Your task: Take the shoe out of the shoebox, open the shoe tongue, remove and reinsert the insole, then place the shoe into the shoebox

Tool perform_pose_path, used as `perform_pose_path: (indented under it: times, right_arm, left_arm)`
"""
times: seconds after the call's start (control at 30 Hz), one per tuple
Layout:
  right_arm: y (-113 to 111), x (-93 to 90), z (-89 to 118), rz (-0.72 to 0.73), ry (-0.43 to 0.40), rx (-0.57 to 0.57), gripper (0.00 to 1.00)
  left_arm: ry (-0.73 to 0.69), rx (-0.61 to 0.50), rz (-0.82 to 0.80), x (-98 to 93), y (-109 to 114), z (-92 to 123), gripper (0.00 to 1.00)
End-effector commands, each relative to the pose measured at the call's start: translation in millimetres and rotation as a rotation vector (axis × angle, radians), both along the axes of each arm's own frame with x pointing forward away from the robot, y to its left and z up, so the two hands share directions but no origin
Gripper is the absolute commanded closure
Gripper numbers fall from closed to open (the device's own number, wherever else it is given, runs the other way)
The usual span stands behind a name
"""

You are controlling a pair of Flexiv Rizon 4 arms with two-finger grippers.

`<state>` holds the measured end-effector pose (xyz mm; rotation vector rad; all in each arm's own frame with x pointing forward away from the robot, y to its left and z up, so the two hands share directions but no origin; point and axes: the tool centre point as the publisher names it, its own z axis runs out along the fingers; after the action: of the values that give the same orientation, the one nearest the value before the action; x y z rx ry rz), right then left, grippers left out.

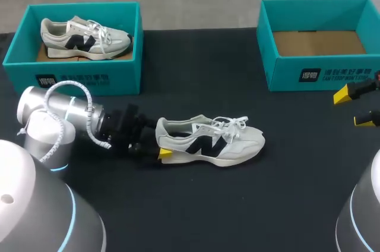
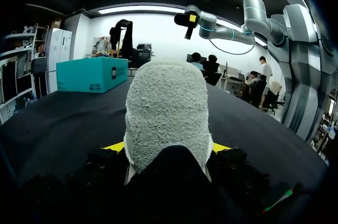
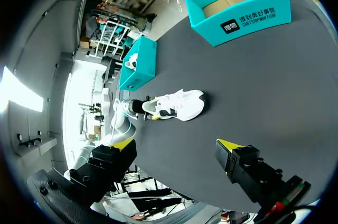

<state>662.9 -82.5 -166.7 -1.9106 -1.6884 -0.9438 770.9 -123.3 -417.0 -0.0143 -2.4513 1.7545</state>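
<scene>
A white sneaker (image 1: 208,142) with a black side mark lies on its sole on the black table (image 1: 196,204), toe to the right. My left gripper (image 1: 161,145) is at its heel, one yellow fingertip (image 1: 165,153) showing on the near side. In the left wrist view the fuzzy heel (image 2: 166,113) fills the gap, and the left gripper (image 2: 168,147) is shut on it with yellow tips pressed to both sides. My right gripper (image 1: 356,106) hangs open at the table's right edge, well away from the shoe (image 3: 177,105). In its own view the right gripper (image 3: 174,145) holds nothing.
A teal shoebox (image 1: 89,79) at the back left holds a second white sneaker (image 1: 83,38). An empty teal shoebox (image 1: 320,73) stands at the back right, close to my right gripper. Bare black table lies between and in front.
</scene>
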Motion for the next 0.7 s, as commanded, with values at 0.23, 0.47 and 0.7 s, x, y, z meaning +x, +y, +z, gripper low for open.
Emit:
perform_pose_path:
  times: [0.23,0.47,0.7]
  right_arm:
    - [-0.1,-10.1,0.6,-0.035,-0.03,-0.003,0.0]
    - [-0.1,-10.1,0.6,-0.035,-0.03,-0.003,0.0]
    - [-0.1,-10.1,0.6,-0.035,-0.03,-0.003,0.0]
  left_arm:
    - [-0.005,0.019,-0.006,-0.4,-3.6,-11.9,1.0]
    - [-0.005,0.02,-0.005,-0.7,-3.2,-12.0,1.0]
    - [-0.005,0.02,-0.005,-0.7,-3.2,-12.0,1.0]
